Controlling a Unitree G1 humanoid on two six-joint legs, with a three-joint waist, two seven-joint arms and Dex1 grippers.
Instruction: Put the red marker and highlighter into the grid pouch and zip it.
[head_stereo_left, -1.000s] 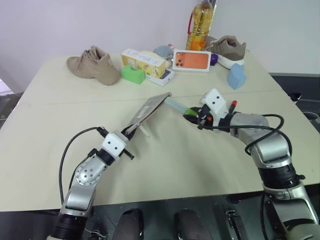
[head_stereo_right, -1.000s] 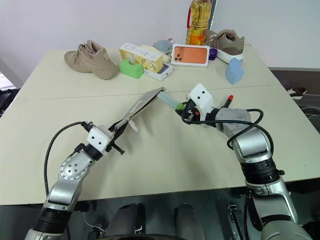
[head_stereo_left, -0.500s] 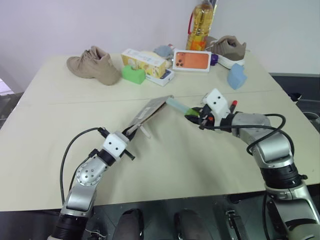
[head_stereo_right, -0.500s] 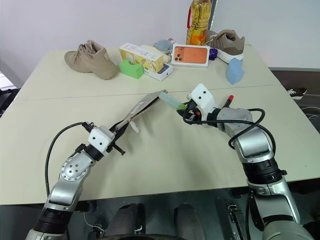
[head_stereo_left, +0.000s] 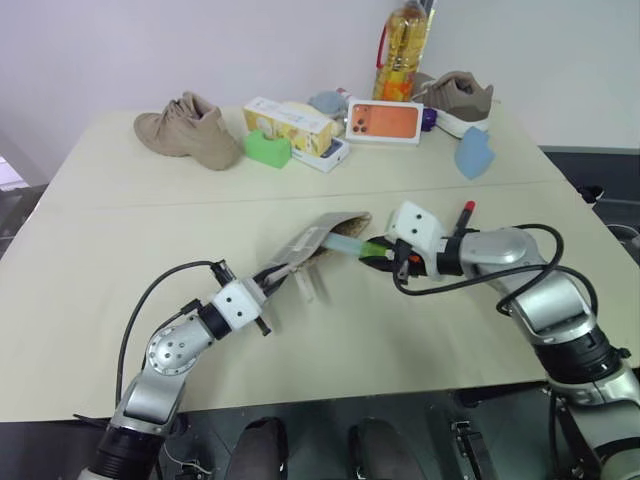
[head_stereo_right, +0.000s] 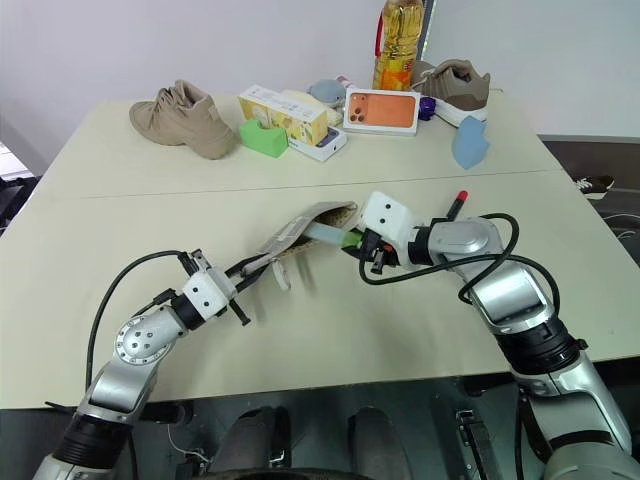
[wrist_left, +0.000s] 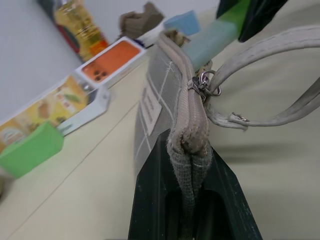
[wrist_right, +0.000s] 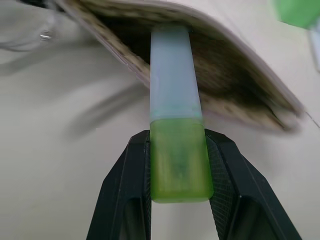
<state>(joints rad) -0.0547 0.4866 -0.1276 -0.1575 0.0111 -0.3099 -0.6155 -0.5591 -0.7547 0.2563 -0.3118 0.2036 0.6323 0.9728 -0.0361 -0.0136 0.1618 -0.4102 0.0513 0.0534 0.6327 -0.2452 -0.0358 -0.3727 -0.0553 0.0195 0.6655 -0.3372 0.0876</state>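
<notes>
My left gripper (head_stereo_left: 268, 287) is shut on the near end of the grid pouch (head_stereo_left: 322, 238), holding it up off the table with its mouth gaping toward the right. In the left wrist view the pouch's zipper edge (wrist_left: 184, 107) runs away from the fingers, with the pull ring and a pale strap beside it. My right gripper (wrist_right: 177, 137) is shut on the green cap of the highlighter (wrist_right: 172, 95), whose pale blue-green body pokes into the pouch's open mouth (wrist_right: 220, 85). The red marker (head_stereo_left: 467, 208) lies on the table behind my right forearm.
Along the table's far side stand a tan shoe (head_stereo_left: 190, 128), a green block (head_stereo_left: 266, 149), a yellow box (head_stereo_left: 288, 123), an orange phone box (head_stereo_left: 383, 121), an oil bottle (head_stereo_left: 400, 50), a second shoe (head_stereo_left: 455, 98) and a blue block (head_stereo_left: 473, 152).
Both hands drew back toward the table's near side and turned. The pouch's mouth has opened, and the highlighter's pale end, earlier just outside it, now sits inside.
</notes>
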